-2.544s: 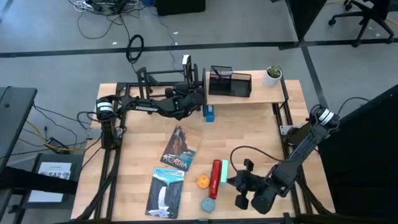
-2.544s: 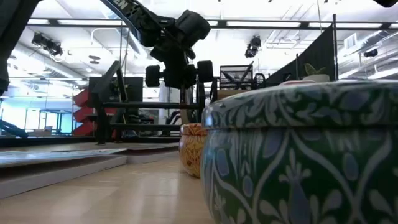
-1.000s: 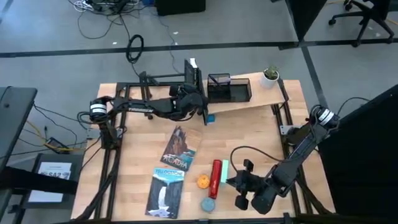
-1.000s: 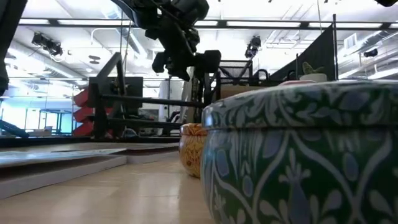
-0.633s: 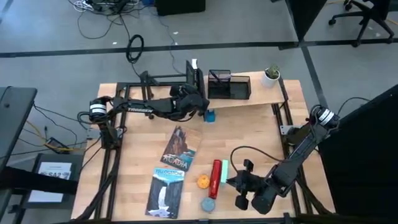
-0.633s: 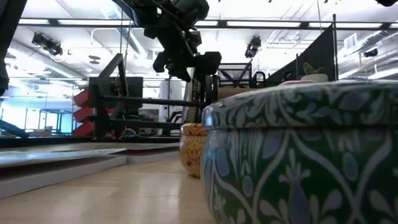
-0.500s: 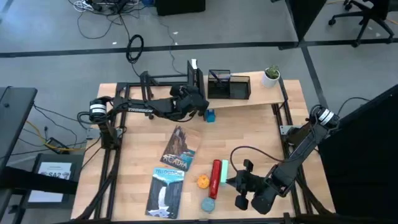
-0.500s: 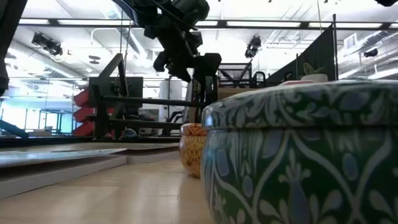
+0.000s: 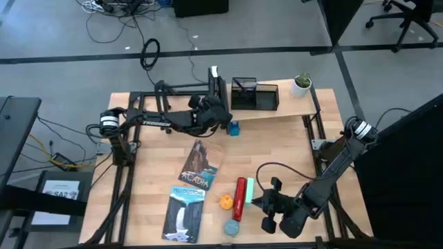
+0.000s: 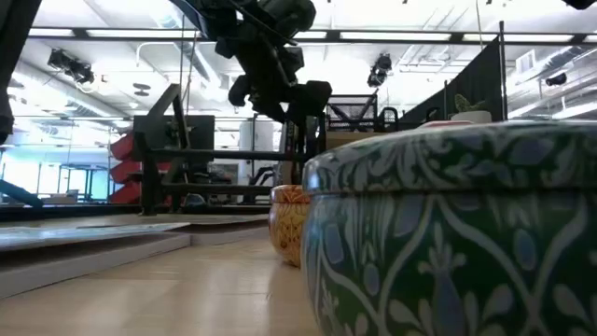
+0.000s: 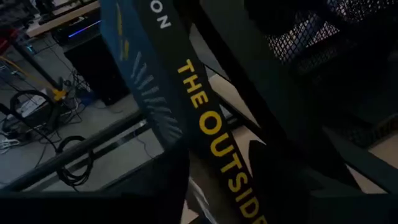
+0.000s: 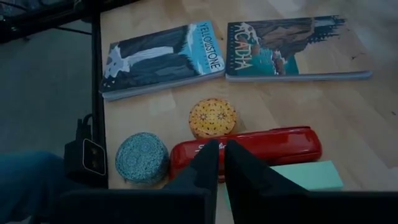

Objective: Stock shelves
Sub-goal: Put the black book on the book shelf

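My right gripper (image 12: 219, 163) rests clenched and empty nearest the table's front edge, beside the red case (image 12: 249, 149). Farther back, my left gripper (image 9: 216, 111) grasps an upright book (image 9: 215, 86) between the black rack (image 9: 169, 93) and the wooden plank shelf (image 9: 291, 105).

We are holding a book (image 9: 214, 86) upright in the left gripper (image 9: 216, 113), beside the wooden shelf (image 9: 277, 108) carrying a mesh organizer (image 9: 255, 95); two books (image 12: 231, 56), two tins (image 12: 177, 138) and a case (image 12: 249, 149) are lying just beyond the right gripper's (image 12: 220, 163) jaws.
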You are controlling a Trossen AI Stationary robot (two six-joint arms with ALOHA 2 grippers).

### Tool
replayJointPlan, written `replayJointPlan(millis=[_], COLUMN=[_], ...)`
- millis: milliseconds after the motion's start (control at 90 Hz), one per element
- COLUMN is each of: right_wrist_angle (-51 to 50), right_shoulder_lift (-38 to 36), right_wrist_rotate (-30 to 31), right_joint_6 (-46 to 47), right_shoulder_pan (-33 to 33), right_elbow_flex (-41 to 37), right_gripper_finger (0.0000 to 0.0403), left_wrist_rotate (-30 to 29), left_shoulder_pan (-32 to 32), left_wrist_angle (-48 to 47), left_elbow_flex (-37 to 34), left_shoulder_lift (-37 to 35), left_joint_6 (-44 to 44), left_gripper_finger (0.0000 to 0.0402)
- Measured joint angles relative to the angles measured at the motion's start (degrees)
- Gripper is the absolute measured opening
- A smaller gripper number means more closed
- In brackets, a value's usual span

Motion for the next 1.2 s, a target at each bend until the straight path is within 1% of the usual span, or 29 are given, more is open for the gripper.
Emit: replayJointPlan(millis=[89, 178, 222, 289, 511, 767, 867, 978, 1200], right_wrist_angle=[0.02, 0.04, 0.02, 0.02, 0.04, 0.07, 0.07, 0.08, 0.11], right_shoulder_lift=[0.00, 0.00, 0.00, 0.00, 0.00, 0.00, 0.00, 0.00, 0.00], right_wrist_rotate=[-0.02, -0.01, -0.01, -0.01, -0.02, -0.02, -0.02, -0.02, -0.03], right_joint_6=[0.00, 0.00, 0.00, 0.00, 0.07, 0.11, 0.11, 0.12, 0.13], right_shoulder_pan=[-0.15, -0.26, -0.31, -0.38, -0.37, -0.37, -0.37, -0.37, -0.37], right_elbow_flex=[0.00, 0.00, 0.00, 0.00, 0.00, 0.00, 0.00, 0.00, 0.00], right_gripper_finger=[0.0000, 0.0000, 0.0000, 0.0000, 0.0000, 0.0000, 0.0000, 0.0000, 0.0000], left_wrist_rotate=[-0.07, -1.04, -1.73, -2.17, -2.82, -2.82, -2.76, -1.83, -0.64], left_shoulder_pan=[-0.02, -0.12, -0.20, -0.24, -0.70, -0.68, -0.68, -0.66, -0.57], left_wrist_angle=[0.13, 0.04, 0.04, -0.01, 0.04, 0.30, 0.30, 0.37, -2.10], left_elbow_flex=[0.00, -0.04, -0.04, -0.04, -0.04, -0.04, -0.04, -0.04, -0.04], left_shoulder_lift=[0.00, -0.04, -0.07, -0.07, -0.09, -0.11, -0.13, -0.16, -1.78], left_joint_6=[-0.35, -0.37, -0.31, 0.11, 0.02, -3.16, -3.01, -1.62, -1.44], left_gripper_finger=[0.0078, 0.0045, 0.0038, 0.0037, 0.0069, 0.0074, 0.0083, 0.0110, 0.0182])
